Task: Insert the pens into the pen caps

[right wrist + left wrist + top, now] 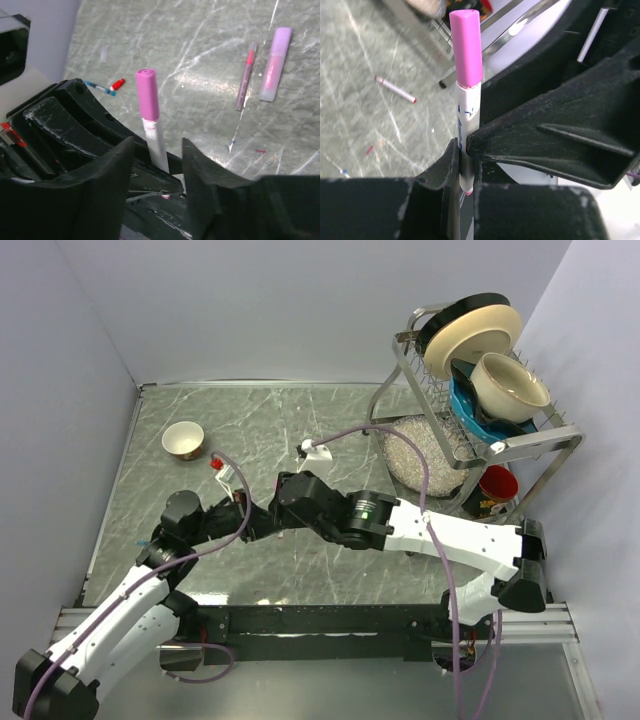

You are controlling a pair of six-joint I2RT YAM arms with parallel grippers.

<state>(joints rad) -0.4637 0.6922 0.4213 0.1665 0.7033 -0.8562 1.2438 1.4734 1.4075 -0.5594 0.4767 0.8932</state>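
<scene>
My left gripper [465, 152] is shut on the white barrel of a pen [468, 117] and holds it level. A pink cap [466, 47] sits on the pen's far end. My right gripper [157, 145] is open, with its jaws on either side of that pen's barrel [159, 145] and not touching it; the pink cap [147, 95] sticks out beyond them. In the top view the two grippers meet near the table's left middle [262, 515]. Loose on the table lie a purple pen [245, 75], a pink capped pen [275, 65], a pale pen with a red end [395, 89] and a red cap [118, 84].
A small bowl [183, 439] stands at the back left. A dish rack [540, 445] with plates and bowls stands at the back right, above a bag of clear pellets [425, 450] and a red cup [497, 485]. Walls close in the left and back edges.
</scene>
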